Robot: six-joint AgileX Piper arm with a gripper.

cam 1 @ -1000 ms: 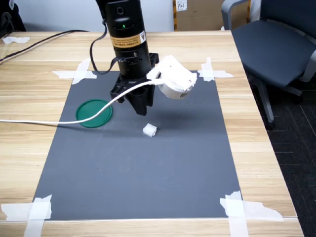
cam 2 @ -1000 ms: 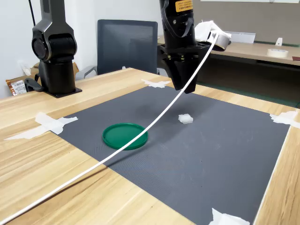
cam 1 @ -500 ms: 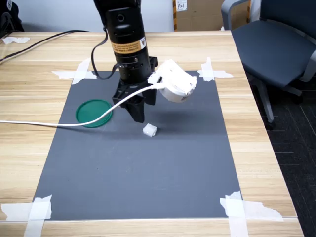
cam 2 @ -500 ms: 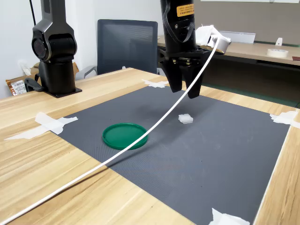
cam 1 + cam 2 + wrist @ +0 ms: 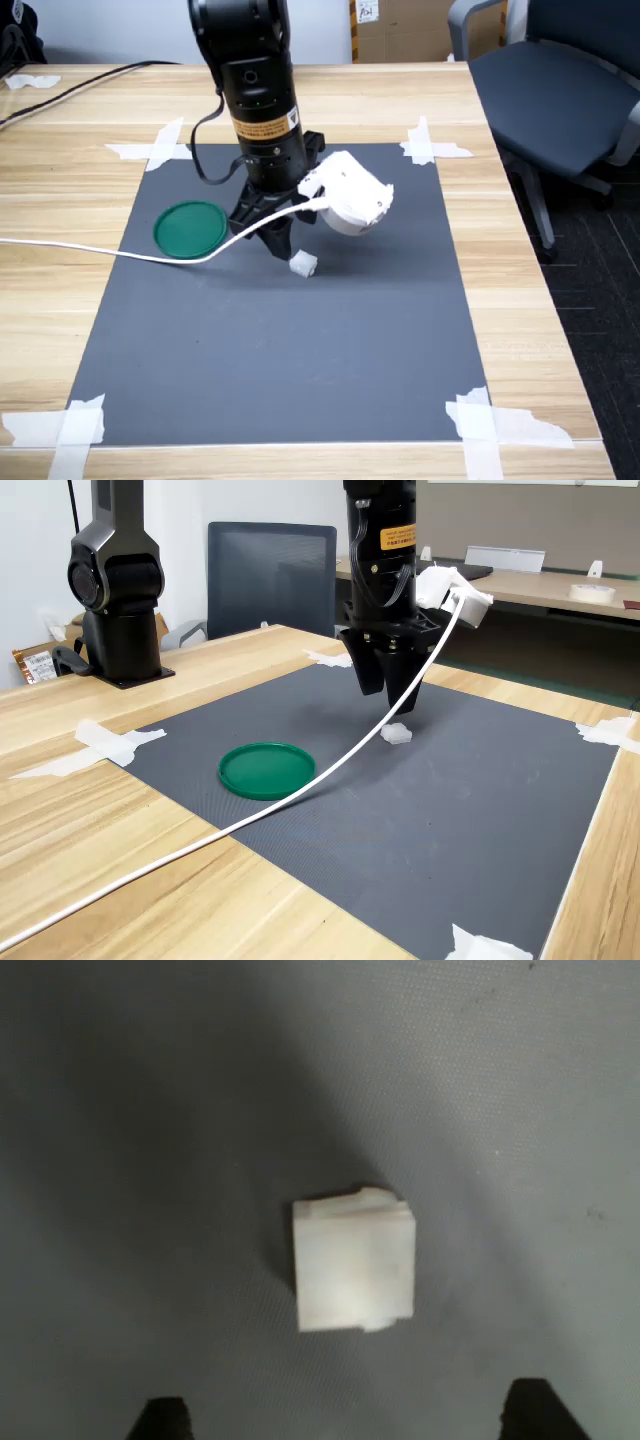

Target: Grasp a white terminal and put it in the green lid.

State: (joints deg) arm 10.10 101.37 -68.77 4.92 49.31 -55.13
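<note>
White plastic, one piece: the white terminal (image 5: 303, 264), a small blocky cube lying on the dark grey mat (image 5: 300, 360), just beside the gripper (image 5: 284, 246) in the first exterior view and directly beneath it in the wrist view.

Gripper: poised low over the terminal, fingers parted and holding nothing. In the wrist view the two dark fingertips (image 5: 165, 1418) stand well apart at the frame's edge, with the terminal between their lines but ahead of them.

Green lid (image 5: 190, 229): flat dark-green disc, resting empty on the mat toward the first exterior view's left, apart from the terminal.

Step in hand, as judged: the approach before the grasp; terminal not yet held, lid not yet reached. Next move likely calls for a short descent to bracket the cube, a square closing on its flat faces, then a lift and a carry across to the lid.

Surface: grey mat fixed at its corners with white tape strips (image 5: 150, 150) to a light wooden table (image 5: 60, 290); a white cable (image 5: 100, 250) trails across it.

Room: a grey office chair (image 5: 545, 90) stands beside the table and cardboard boxes (image 5: 400, 30) behind it; a second black arm base (image 5: 120, 590) stands in the second exterior view.
</note>
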